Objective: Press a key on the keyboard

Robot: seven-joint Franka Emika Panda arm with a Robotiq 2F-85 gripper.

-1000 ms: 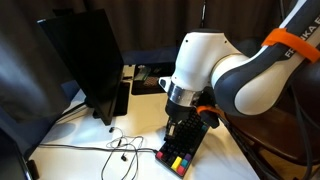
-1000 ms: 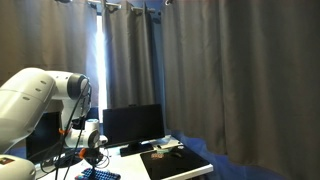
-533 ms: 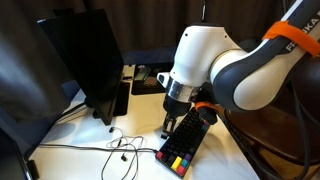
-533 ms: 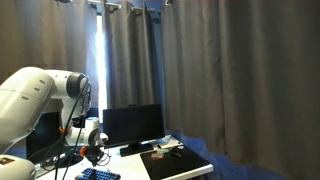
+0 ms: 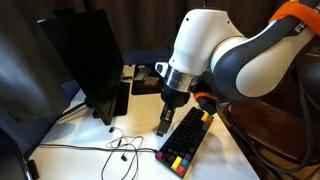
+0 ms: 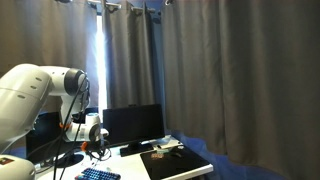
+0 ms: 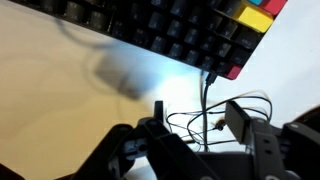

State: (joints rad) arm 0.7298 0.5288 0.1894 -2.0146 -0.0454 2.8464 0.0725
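Observation:
The keyboard (image 5: pixel 188 138) lies on the white table, mostly black keys with red, yellow and green keys at its near end. In the wrist view the keyboard (image 7: pixel 165 28) fills the top of the picture, its coloured keys (image 7: pixel 252 14) at the upper right. My gripper (image 5: pixel 163 124) hangs just above the table beside the keyboard's long edge, on the monitor side, touching no key. In the wrist view the gripper (image 7: pixel 197 118) is open, with only thin cables on the table showing between the fingers. In an exterior view the keyboard (image 6: pixel 97 174) is small under the arm.
A black monitor (image 5: pixel 85 60) stands on the table beside the arm. Thin cables (image 5: pixel 118 148) trail over the white table in front of it. A flat black mat (image 5: pixel 146 79) lies behind, and dark curtains close off the back.
The gripper has lifted off the keyboard. Its jaws, shut before, have come apart.

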